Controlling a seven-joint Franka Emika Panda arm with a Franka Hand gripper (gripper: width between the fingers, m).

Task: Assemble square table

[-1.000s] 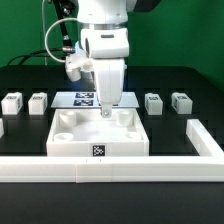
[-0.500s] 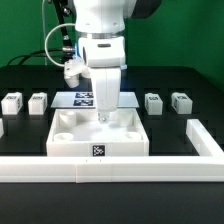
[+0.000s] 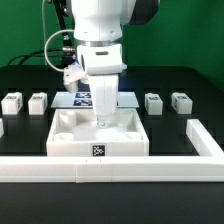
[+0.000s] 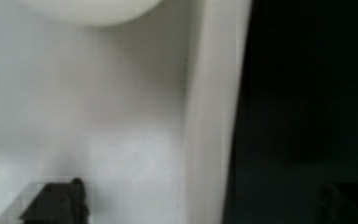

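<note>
We are, as we judge, preparing to grasp the tabletop, which is lying just behind the border wall; the gripper, jaws wide and empty, is straddling its far rim, so closing there is coming next.

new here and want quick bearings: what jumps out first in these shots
The white arm's open gripper hangs low over the far rim of the square tabletop at centre. Two loose legs stand on the exterior view's left, two more legs on its right.
</note>
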